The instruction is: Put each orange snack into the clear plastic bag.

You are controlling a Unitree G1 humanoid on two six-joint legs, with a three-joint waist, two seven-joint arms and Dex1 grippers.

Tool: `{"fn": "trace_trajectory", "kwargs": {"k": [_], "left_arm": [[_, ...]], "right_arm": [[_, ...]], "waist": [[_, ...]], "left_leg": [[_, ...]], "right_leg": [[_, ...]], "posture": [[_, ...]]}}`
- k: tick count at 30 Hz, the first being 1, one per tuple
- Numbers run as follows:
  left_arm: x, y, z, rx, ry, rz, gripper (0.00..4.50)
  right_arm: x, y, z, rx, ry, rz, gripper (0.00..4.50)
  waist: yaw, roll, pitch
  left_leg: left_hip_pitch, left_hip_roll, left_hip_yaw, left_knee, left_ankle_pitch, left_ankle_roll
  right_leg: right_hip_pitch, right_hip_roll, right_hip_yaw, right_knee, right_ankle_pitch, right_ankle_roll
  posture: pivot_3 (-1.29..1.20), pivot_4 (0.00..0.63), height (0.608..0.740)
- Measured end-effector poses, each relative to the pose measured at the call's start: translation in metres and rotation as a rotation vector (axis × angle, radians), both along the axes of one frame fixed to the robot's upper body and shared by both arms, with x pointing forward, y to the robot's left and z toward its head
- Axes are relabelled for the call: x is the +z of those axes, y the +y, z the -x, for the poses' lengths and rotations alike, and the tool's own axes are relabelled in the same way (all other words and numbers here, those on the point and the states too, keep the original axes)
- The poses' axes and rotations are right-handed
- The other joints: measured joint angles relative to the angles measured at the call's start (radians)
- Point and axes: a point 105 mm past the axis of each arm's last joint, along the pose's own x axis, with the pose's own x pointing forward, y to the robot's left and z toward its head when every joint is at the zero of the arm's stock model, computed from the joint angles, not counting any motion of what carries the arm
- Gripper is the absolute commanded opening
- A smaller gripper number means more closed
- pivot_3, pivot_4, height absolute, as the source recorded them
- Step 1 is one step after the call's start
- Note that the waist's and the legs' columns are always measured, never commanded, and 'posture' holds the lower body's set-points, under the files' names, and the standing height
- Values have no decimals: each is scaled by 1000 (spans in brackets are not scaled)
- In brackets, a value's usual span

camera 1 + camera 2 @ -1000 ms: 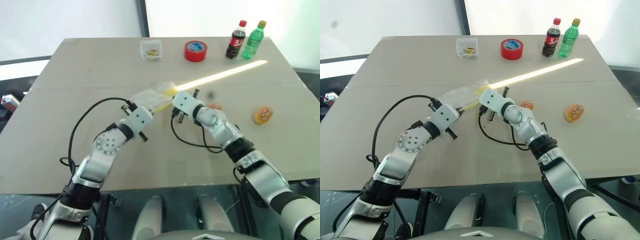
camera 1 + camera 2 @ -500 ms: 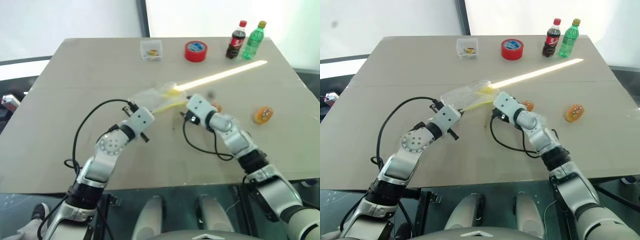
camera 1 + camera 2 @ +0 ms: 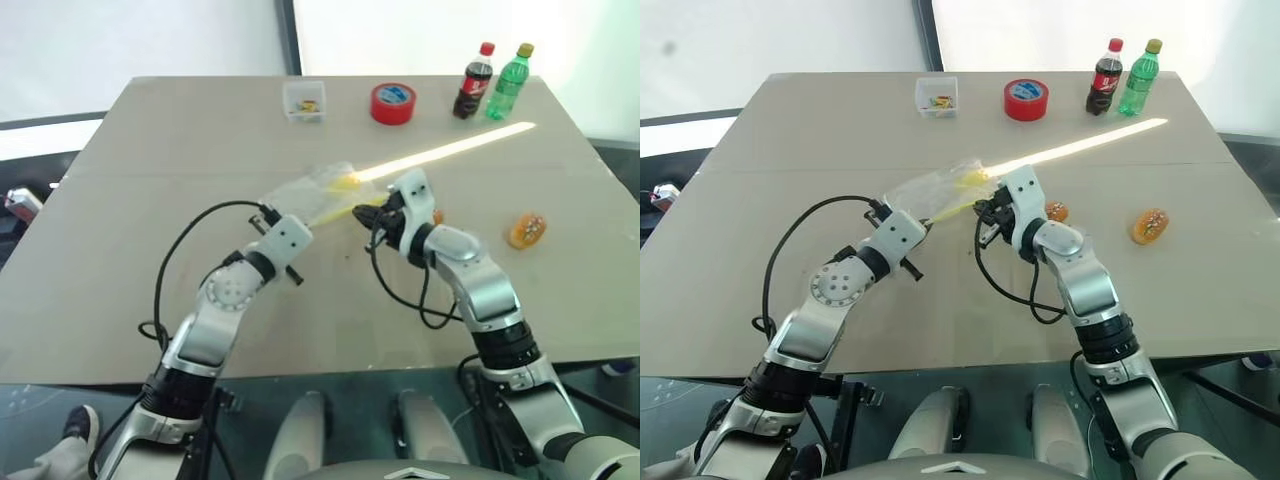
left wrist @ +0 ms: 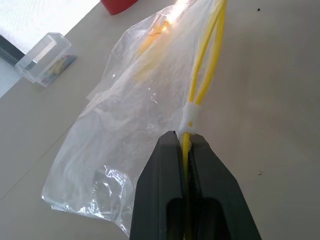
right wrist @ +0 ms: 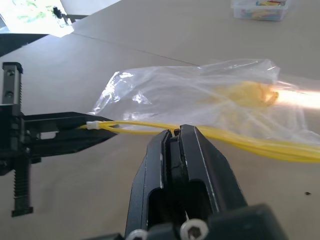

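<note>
Since a second ago the right gripper [image 5: 175, 134] has risen a little and rolled over, so its white wrist block now stands tilted up beside the clear plastic bag [image 3: 318, 188] where earlier it lay flatter and further along the bag's mouth. Its two black fingers are pressed together, tips right at the yellow strip [image 5: 240, 140]; whether they pinch one layer of it or only touch it cannot be told. The left gripper [image 4: 183, 137] has kept its place, fingers clamped together on the yellow strip just behind the small white slider [image 4: 190, 119].

From the left gripper, the bag spreads toward one o'clock across the table [image 3: 150, 170], crinkled and see-through, with something yellowish [image 5: 250, 92] inside near its far end. The yellow strip runs between the two grippers and splits into two strands past the slider.

One orange snack [image 3: 1057, 211] lies on the table at about three o'clock from the right gripper, just beside the arm's wrist and partly hidden by it. The second orange snack [image 3: 526, 229] lies further out in the same direction, well apart from the bag.

At the far edge, around twelve o'clock, stand a small clear box [image 3: 303, 100], a red tape roll [image 3: 392, 102], a cola bottle [image 3: 471, 81] and a green bottle [image 3: 506, 81].
</note>
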Motion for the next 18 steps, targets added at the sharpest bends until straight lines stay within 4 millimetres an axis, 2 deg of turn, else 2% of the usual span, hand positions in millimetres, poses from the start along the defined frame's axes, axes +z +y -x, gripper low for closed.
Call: {"fn": "trace_trajectory", "kwargs": {"k": [8, 18], "left_arm": [[2, -2, -1, -2, -4, 8, 0], [9, -9, 1, -19, -19, 23, 0]], "right_arm": [[-6, 16, -6, 32, 17, 13, 81], [-15, 20, -15, 12, 30, 12, 81]], "waist": [[0, 0, 0], [0, 0, 0]], "left_leg": [[0, 0, 0, 0, 0, 0], [0, 0, 0, 0, 0, 0]], "right_leg": [[0, 0, 0, 0, 0, 0], [0, 0, 0, 0, 0, 0]], "posture": [[0, 150, 740], [0, 150, 740]]}}
